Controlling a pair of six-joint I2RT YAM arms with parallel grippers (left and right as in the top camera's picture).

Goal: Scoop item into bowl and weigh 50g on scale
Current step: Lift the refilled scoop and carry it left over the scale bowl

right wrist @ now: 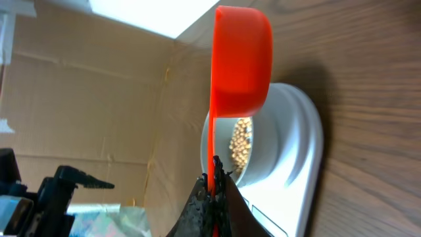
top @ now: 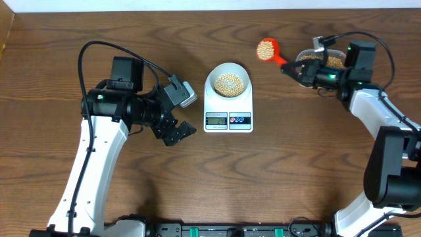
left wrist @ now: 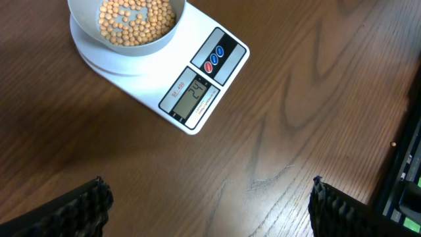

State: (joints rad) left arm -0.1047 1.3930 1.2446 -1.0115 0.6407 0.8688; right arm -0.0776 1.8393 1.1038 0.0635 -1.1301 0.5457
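The pale bowl [top: 228,81] sits on the white scale [top: 227,118] at table centre and holds tan beans [top: 229,82]. In the left wrist view the bowl [left wrist: 125,26] is at top left and the scale display [left wrist: 195,96] reads 24. My right gripper [top: 294,70] is shut on the handle of a red scoop [top: 267,49] full of beans, held right of the bowl and apart from it. In the right wrist view the scoop [right wrist: 240,62] shows edge-on before the bowl [right wrist: 260,148], its handle between my fingers [right wrist: 214,191]. My left gripper [top: 179,133] is open and empty, left of the scale.
A clear plastic tub of beans [top: 327,60] stands at the far right behind the right gripper. A small grey device [top: 186,94] sits by the left arm. A black rail [top: 223,230] runs along the table's front edge.
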